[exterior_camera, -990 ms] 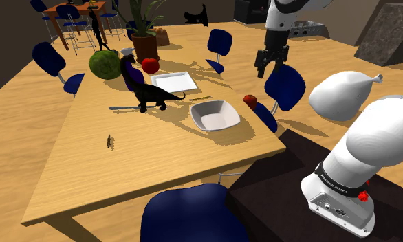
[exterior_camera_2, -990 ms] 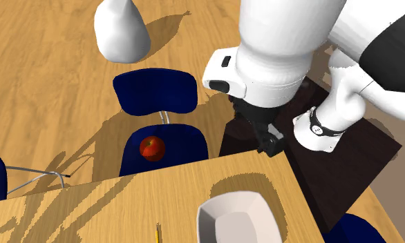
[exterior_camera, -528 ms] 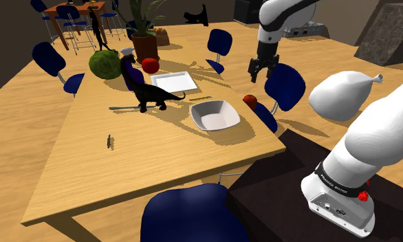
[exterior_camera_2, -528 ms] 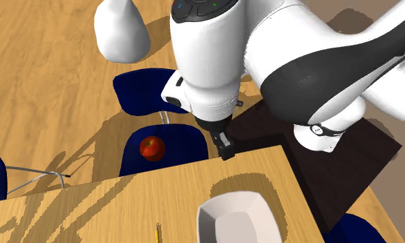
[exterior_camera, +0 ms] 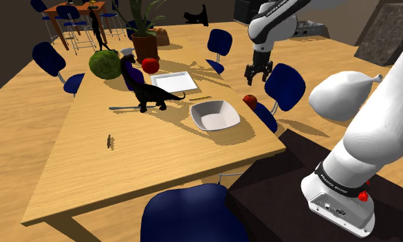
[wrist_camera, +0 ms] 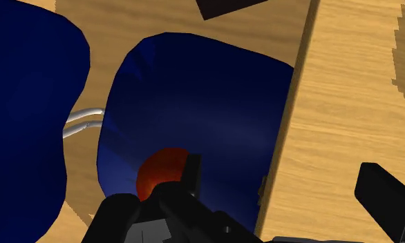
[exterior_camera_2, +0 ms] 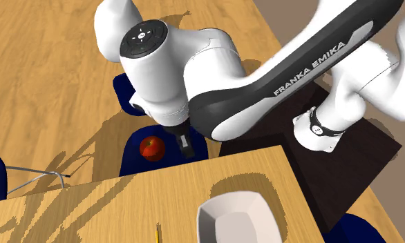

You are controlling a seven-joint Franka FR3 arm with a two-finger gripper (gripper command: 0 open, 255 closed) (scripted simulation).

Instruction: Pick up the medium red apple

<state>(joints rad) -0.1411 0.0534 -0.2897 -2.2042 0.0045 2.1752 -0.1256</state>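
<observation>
A red apple lies on the seat of a dark blue chair pushed against the table's edge; it is also visible on that seat in the second exterior view. My black gripper hangs above the chair, a little above the apple, and stands open. In the second exterior view the gripper points down just to the right of the apple. In the wrist view the gripper is empty, and the apple lies just outside one fingertip, partly hidden by it.
The wooden table carries a white bowl, a white tray, a black dinosaur figure, a second red apple and a green ball. More blue chairs stand around. A white bag-like shape lies beside the stand.
The arm has swung toward the shoulder view's left and lowered, bringing the gripper from over the table corner to over the chair seat beside the apple. The apple has not moved.
</observation>
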